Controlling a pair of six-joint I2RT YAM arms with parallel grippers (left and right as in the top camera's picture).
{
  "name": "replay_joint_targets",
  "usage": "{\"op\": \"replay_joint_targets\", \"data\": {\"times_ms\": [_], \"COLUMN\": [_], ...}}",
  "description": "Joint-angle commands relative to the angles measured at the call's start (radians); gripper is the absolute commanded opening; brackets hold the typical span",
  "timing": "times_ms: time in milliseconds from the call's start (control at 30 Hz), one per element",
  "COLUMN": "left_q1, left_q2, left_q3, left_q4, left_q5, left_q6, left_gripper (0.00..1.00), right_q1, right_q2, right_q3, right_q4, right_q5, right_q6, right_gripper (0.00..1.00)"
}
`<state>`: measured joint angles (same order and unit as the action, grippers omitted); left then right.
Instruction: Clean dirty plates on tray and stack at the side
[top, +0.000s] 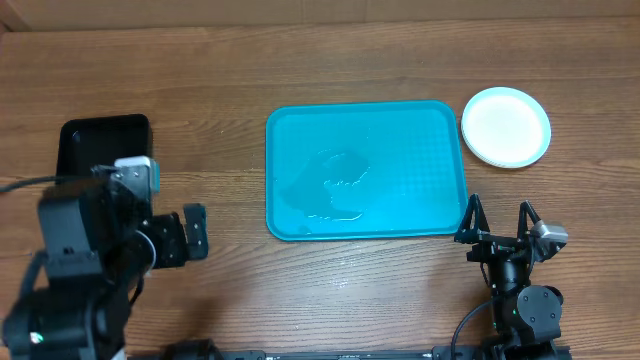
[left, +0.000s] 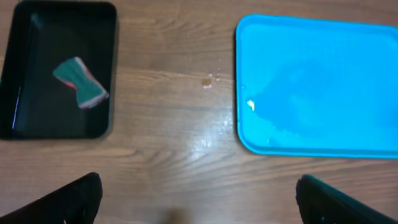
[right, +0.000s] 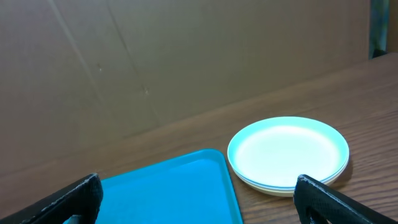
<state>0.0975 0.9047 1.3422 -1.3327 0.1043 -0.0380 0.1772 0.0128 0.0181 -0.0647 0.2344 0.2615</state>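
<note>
The teal tray (top: 420, 200) lies mid-table with no plates on it and a wet patch near its front left; it also shows in the left wrist view (left: 348, 68) and the right wrist view (right: 168, 186). The plates (top: 506, 126) sit stacked on the table right of the tray's far corner, light-blue rim on top; the stack shows in the right wrist view (right: 287, 152). My left gripper (top: 196, 232) is open and empty, left of the tray; its fingers frame bare wood (left: 199, 202). My right gripper (top: 499, 220) is open and empty, near the tray's front right corner (right: 198, 200).
A black tray (top: 75, 150) stands at the far left, holding a green and pink sponge (left: 81, 83). Water drops lie on the wood (left: 211, 81) between the black tray and the teal tray. A brown cardboard wall (right: 155, 56) rises behind the table.
</note>
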Motion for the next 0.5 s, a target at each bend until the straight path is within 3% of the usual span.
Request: {"op": "replay_joint_targets", "data": {"times_ms": [0,100,467], "left_q1": [-0.007,-0.007,-0.007], "left_q2": [-0.107,-0.197,-0.472], "left_q3": [-0.139,-0.279,-0.686], "left_q4": [0.093,0.223,0.581], "left_q5": [0.018,0.071,0.123], "left_q6": [0.146,0.214,0.217], "left_gripper": [1.00,1.00,1.00], "right_q1": [-0.003,-0.003,-0.003], "right_q2": [-0.010,-0.010,-0.010], "right_q3": [-0.010,-0.010,-0.010], "right_q4": [0.004,0.004,0.004], "right_q5": [-0.003,-0.003,-0.003], "right_q6": [-0.003,-0.004,-0.003], "right_gripper": [1.00,1.00,1.00]}}
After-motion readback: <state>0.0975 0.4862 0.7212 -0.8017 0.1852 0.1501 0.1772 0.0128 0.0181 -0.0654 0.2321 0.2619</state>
